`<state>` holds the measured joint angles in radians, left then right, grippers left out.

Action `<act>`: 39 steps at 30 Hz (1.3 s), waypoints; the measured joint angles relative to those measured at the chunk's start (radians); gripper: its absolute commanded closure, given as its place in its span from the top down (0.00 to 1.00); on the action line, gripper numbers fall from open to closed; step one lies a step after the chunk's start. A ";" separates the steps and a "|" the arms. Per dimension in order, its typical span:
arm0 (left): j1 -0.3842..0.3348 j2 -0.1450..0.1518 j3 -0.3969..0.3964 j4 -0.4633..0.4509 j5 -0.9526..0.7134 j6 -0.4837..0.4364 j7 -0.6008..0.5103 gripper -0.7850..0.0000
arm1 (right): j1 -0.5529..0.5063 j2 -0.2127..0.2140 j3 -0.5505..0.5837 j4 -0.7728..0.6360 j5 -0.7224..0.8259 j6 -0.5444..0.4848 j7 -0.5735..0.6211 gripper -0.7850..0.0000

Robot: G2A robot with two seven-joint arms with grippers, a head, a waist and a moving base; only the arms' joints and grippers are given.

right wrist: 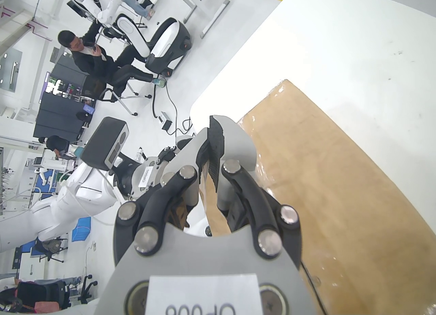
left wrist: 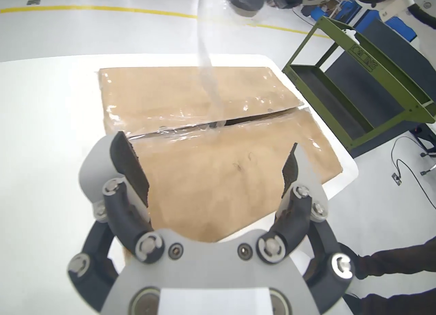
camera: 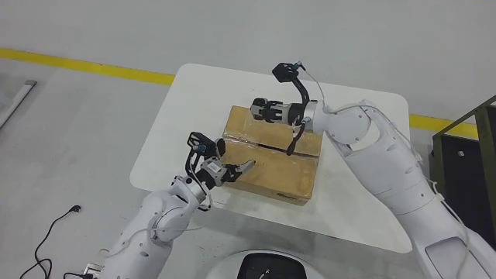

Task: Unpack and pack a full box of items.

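A closed brown cardboard box [camera: 271, 155] lies in the middle of the white table, its two top flaps meeting at a seam covered with clear tape. My right gripper [right wrist: 213, 132] is above the box's far left corner [right wrist: 323, 176], shut on a strip of clear tape [left wrist: 207, 71]. The strip runs from the middle of the seam up to that gripper. My left gripper [left wrist: 207, 141] hovers open just over the near flap [left wrist: 211, 173], by the box's near left corner [camera: 234, 157], with nothing between its fingers. What the box holds is hidden.
The white table [camera: 186, 124] has bare surface all around the box. A green metal cart [left wrist: 357, 91] stands on the floor off the table's right side [camera: 465, 147]. Cables lie on the floor near it.
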<state>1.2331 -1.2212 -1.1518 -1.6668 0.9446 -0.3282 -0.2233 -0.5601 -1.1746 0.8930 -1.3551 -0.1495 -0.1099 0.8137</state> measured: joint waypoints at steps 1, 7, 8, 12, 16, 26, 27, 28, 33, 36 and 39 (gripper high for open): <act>-0.012 -0.003 0.013 0.006 0.007 0.004 -0.006 1.00 | 0.004 -0.003 -0.005 0.004 0.000 0.003 0.001 0.00; -0.070 -0.021 0.074 0.057 0.015 0.083 -0.025 1.00 | 0.019 -0.013 -0.020 0.014 -0.001 0.007 0.010 0.00; -0.076 -0.023 0.081 0.065 0.020 0.097 -0.028 1.00 | 0.020 -0.014 -0.021 0.014 -0.002 0.008 0.011 0.00; -0.093 -0.032 0.095 0.095 -0.004 0.135 -0.033 1.00 | 0.019 -0.017 -0.019 0.013 -0.006 0.009 0.013 0.00; -0.113 -0.040 0.106 0.122 -0.014 0.155 -0.027 1.00 | 0.014 -0.017 -0.013 0.010 -0.008 0.012 0.019 0.00; -0.165 -0.061 0.141 0.167 -0.017 0.180 0.007 1.00 | 0.009 -0.021 -0.003 0.001 -0.017 0.019 0.032 0.00; -0.167 -0.062 0.143 0.170 -0.015 0.180 0.009 1.00 | 0.009 -0.021 -0.001 0.000 -0.017 0.020 0.033 0.00; -0.168 -0.063 0.145 0.173 -0.012 0.178 0.012 1.00 | 0.009 -0.021 0.000 0.000 -0.018 0.021 0.034 0.00; -0.171 -0.067 0.149 0.181 -0.005 0.177 0.018 0.39 | 0.005 -0.022 0.006 -0.004 -0.020 0.026 0.036 0.00; -0.171 -0.069 0.149 0.182 0.000 0.175 0.021 0.02 | 0.002 -0.023 0.010 -0.007 -0.024 0.029 0.036 0.00; -0.169 -0.071 0.146 0.181 0.005 0.172 0.029 0.00 | -0.002 -0.023 0.013 -0.010 -0.026 0.034 0.037 0.00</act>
<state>1.0644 -1.2917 -1.0061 -1.4858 0.9494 -0.1559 -0.1939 -0.5616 -1.1979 0.9062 -1.3652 -0.1758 -0.0762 0.8510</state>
